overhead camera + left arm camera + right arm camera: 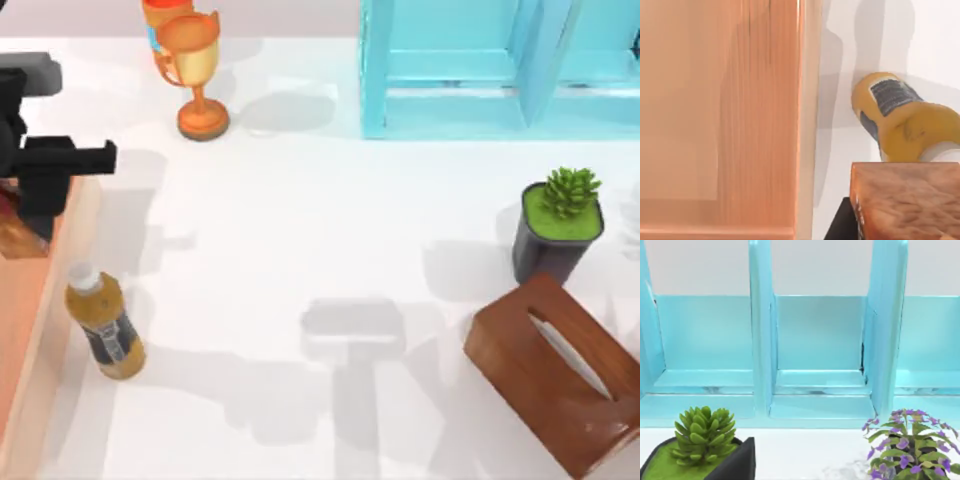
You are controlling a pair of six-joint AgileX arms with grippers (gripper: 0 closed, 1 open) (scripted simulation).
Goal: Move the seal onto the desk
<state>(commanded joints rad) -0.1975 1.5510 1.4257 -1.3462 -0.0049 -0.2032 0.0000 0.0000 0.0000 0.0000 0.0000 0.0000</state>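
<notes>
My left gripper [30, 222] hangs at the far left of the table, over the rim of the orange-brown wooden tray [25, 330]. It is shut on the seal [905, 200], a tan wooden block that sits close up in the left wrist view with a black finger [839, 227] against its side. From above, a reddish-brown bit of the seal [12, 238] peeks out under the gripper. Below it in the left wrist view lie the tray's edge [805, 125] and the white desk [840, 160]. The desk [300, 220] spreads across the top view.
An amber bottle [104, 322] with a white cap stands just right of the tray, near the seal. A gold trophy [196, 78] is at the back left, a blue shelf [480, 70] at the back right. A potted succulent [560, 225] and a brown tissue box [560, 385] stand at the right.
</notes>
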